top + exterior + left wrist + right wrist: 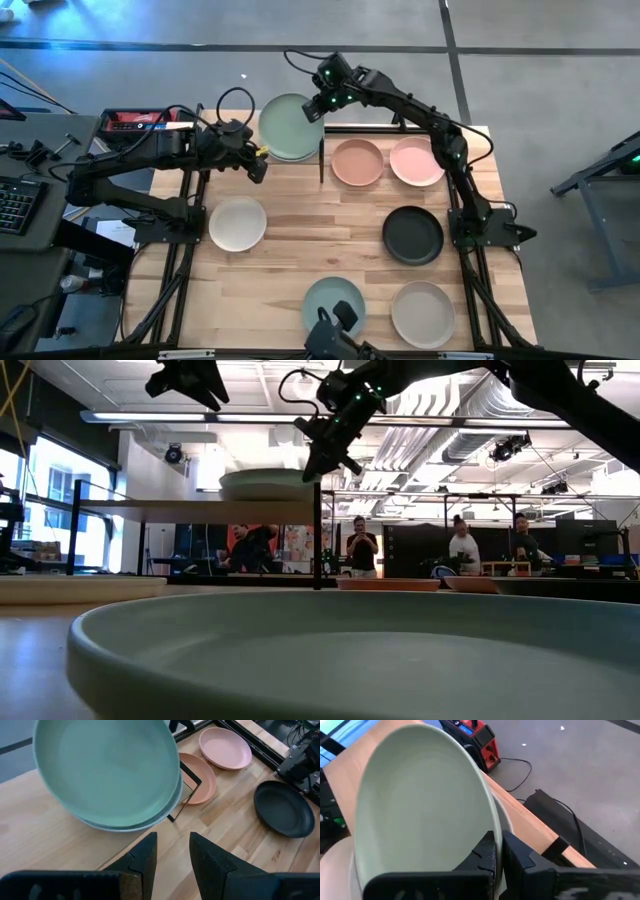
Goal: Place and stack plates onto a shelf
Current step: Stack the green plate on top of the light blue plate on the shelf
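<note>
- Your right gripper [322, 101] is at the far edge of the table, at the rim of the round pale green matte plate [291, 124]. In the right wrist view the two dark fingers [487, 851] stand almost together at this rim and pinch it.
- This green plate, still held, is being set down on top of a pale blue round plate [165, 815], which rests on the small raised light-wood shelf on black posts [200, 510]. From the wrist views you see the top plate tilted, not yet flat on the lower one.
- Your left gripper [254, 166] hangs above the front part of the shelf, just left of the plates, with the fingers [145, 857] apart and nothing between them. The plate stack is in front of it, not touching.
- On the tabletop, to the right of the shelf, a salmon round plate [357, 162] and a pink round plate [416, 161] lie side by side.
- Nearer to you lie a black plate [412, 235], a white plate [237, 223], a beige plate [423, 313] and a teal plate [325, 298] — all well apart from both grippers.
</note>
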